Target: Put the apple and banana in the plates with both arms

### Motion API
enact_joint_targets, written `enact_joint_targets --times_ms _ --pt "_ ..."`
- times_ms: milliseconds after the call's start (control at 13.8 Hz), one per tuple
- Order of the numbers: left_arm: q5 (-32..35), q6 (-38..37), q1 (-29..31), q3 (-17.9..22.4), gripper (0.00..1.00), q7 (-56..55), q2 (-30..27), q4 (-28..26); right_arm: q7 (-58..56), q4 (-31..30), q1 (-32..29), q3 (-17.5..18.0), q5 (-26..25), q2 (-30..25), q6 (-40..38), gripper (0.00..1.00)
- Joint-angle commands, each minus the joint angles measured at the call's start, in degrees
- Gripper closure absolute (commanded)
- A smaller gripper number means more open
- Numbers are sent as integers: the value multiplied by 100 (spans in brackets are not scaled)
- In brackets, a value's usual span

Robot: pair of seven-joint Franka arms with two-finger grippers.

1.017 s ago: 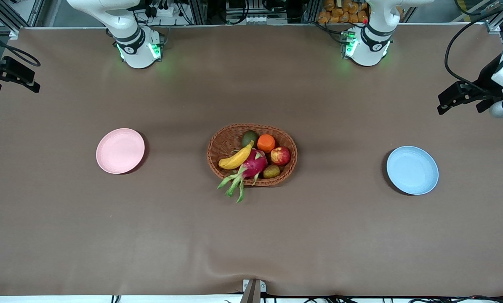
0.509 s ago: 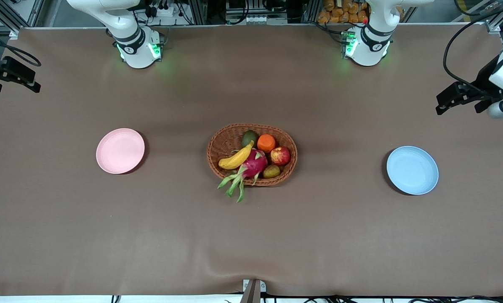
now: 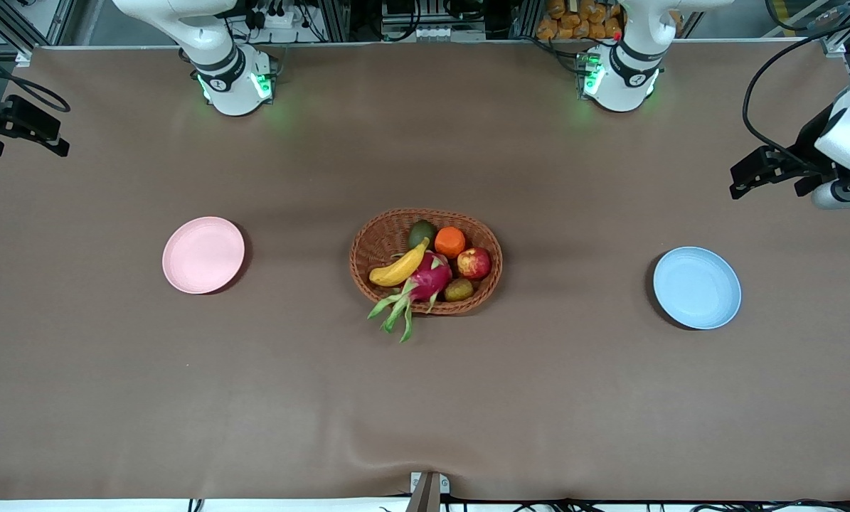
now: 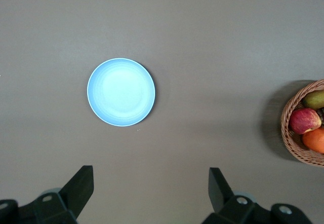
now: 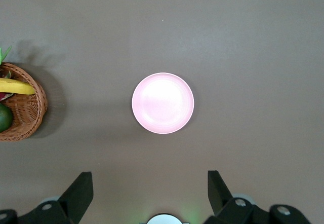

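Our apple (image 3: pixel 474 262) and banana (image 3: pixel 398 268) lie in the basket (image 3: pixel 425 260) mid-table, between the pink plate (image 3: pixel 203 254) and blue plate (image 3: pixel 697 287); both plates hold nothing. We hang high, nothing picked yet; our left gripper (image 4: pixel 150 193) over the blue plate, our right gripper (image 5: pixel 149 191) over the pink, fingers spread wide. Next we should reach down to the fruit.

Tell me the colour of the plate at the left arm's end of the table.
Light blue plate, plain and unpatterned; the left wrist view shows it best.
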Motion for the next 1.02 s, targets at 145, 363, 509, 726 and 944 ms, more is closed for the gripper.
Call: enact_joint_targets --times_ms 145,363,509,726,944 --pt "-404 115 -243 -177 0 -79 624 29 -42 -141 -19 30 46 -135 15 0" --pt "-483 432 -604 -292 0 -281 976 -23 -42 -141 -10 30 55 -135 6 0" --pt "-475 599 -876 -344 0 -369 1056 -172 -42 -141 -10 30 55 -135 6 0" --pt "-483 1309 -1297 -353 0 -1070 1362 -462 -42 -133 -10 30 63 -135 49 0" --pt "-1025 1671 -1431 -362 0 -1599 1750 -445 -42 -133 -19 30 63 -126 85 0"
